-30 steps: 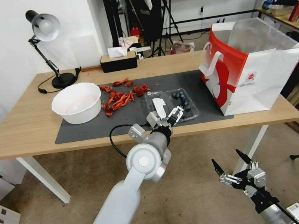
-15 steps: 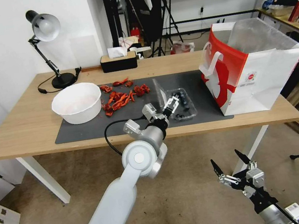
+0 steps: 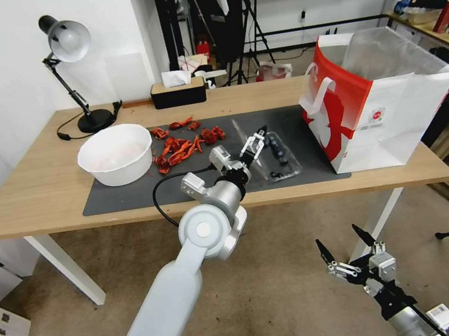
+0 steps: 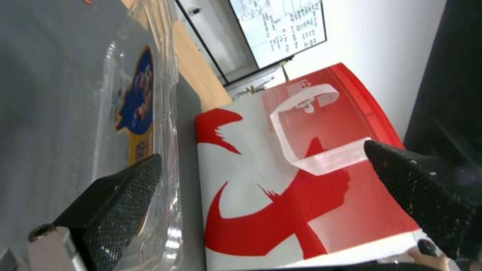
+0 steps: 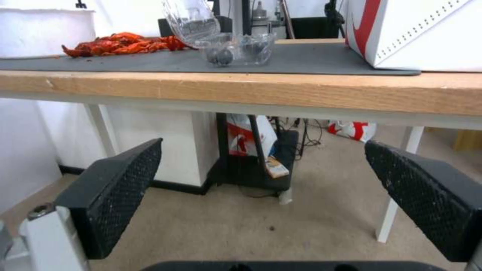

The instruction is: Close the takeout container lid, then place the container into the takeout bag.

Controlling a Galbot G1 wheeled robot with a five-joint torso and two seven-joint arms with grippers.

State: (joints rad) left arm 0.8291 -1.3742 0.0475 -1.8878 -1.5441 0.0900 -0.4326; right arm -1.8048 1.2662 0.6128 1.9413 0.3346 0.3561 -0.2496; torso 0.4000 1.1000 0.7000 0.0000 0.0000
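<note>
The clear plastic labelled lid (image 3: 240, 138) is standing raised; the spread-fingered left gripper (image 3: 252, 142) is pressing it over the clear blueberry-filled takeout container (image 3: 278, 156). The right gripper (image 3: 343, 247) is hanging wide apart below the table.

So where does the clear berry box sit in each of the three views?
Head view: berry box on the dark mat, just beyond the left gripper.
Left wrist view: its lid stands against one finger.
Right wrist view: on the table edge above, lid raised.
Shared landmark: the red-and-white bag.
</note>
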